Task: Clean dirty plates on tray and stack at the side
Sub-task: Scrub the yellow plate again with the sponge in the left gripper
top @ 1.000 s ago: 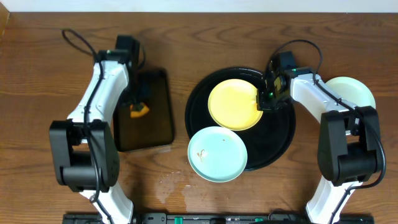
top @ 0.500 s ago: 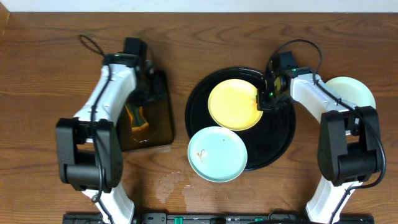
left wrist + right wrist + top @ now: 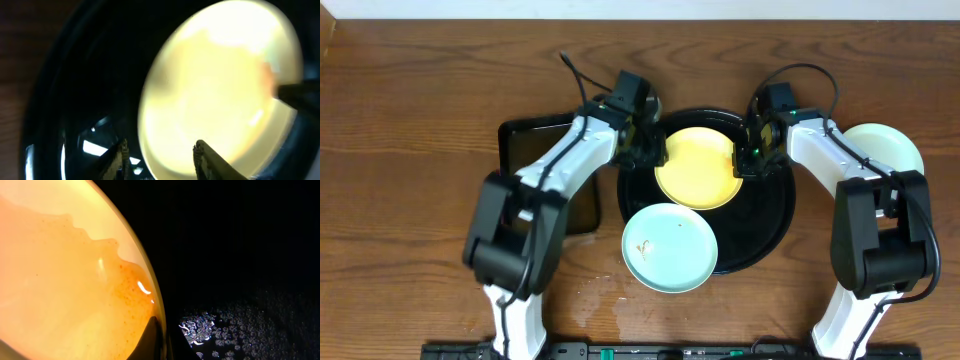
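Glossy black tray [image 3: 772, 212]; smooth shiny yellow plate [image 3: 697, 168]; matt wood-grain table [image 3: 400, 120]

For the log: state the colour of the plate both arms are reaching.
The plate is pale yellow; overhead view shows it best.

The overhead camera looks straight down on the whole table [image 3: 380, 120]. Each wrist camera hangs very close to the yellow plate [image 3: 696, 168] on the black tray [image 3: 775, 225], facing it from opposite rims. All three views share that plate.

Yellow plate [image 3: 695, 168] on tray [image 3: 770, 215]; mint plate [image 3: 669, 247] overhanging.
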